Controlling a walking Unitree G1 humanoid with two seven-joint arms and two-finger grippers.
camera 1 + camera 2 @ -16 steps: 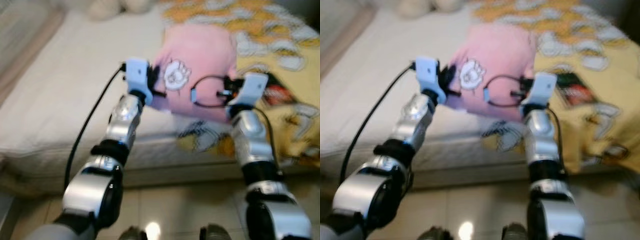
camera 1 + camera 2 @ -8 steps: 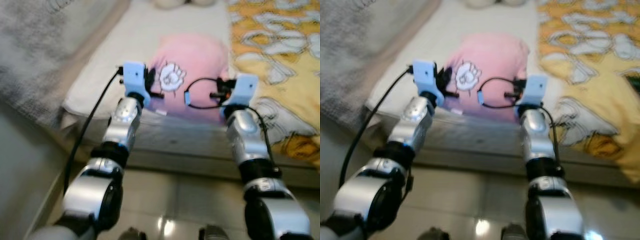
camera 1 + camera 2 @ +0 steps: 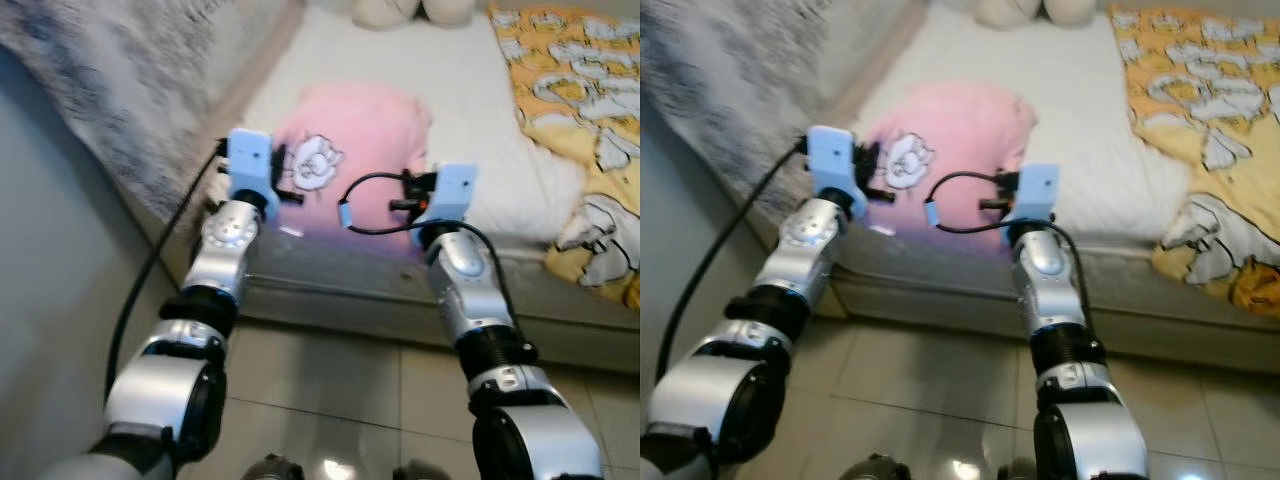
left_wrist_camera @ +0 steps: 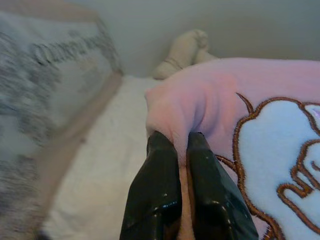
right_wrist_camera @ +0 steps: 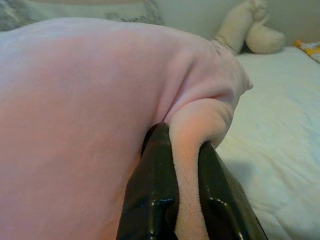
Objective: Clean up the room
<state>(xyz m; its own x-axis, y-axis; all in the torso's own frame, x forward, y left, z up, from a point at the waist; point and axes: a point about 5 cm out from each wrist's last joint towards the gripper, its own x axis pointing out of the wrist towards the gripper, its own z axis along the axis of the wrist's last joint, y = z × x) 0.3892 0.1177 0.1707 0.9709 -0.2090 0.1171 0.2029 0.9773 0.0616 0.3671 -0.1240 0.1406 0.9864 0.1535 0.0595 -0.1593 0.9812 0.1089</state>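
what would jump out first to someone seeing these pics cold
The pink pillow with a white cartoon patch, held over the near edge of the bed; the left gripper and the right gripper each pinch a fold at its opposite sides. Next, the yellow patterned blanket on the bed's right side, and the grey blanket on the left.

The pillow (image 3: 355,150) is held over the bed (image 3: 470,170) near its front edge, between the left gripper (image 4: 181,150) and right gripper (image 5: 185,145) pinching its two near corners, with a blanket (image 3: 590,110) to its right and a stuffed toy (image 3: 400,10) behind.
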